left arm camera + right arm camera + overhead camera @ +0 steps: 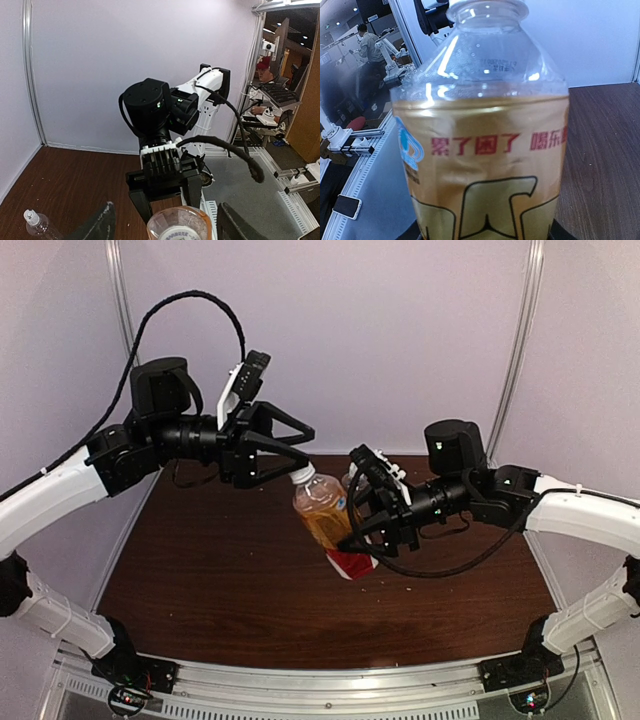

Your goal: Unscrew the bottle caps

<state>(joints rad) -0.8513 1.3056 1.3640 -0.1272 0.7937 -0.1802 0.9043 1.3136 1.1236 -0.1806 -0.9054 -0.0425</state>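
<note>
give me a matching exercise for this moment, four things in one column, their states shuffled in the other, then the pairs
Things
1 left gripper
2 right gripper
3 amber bottle
4 clear bottle

States
a on the table, cap on
b open, one finger on each side of the amber bottle's neck
c tilted, neck toward the left gripper
d shut on the amber bottle

Pairs: 1-b, 2-d, 3-c, 4-a

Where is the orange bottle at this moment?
In the top view the orange bottle hangs tilted above the middle of the table, held by the right gripper, its neck toward the left gripper.
</note>
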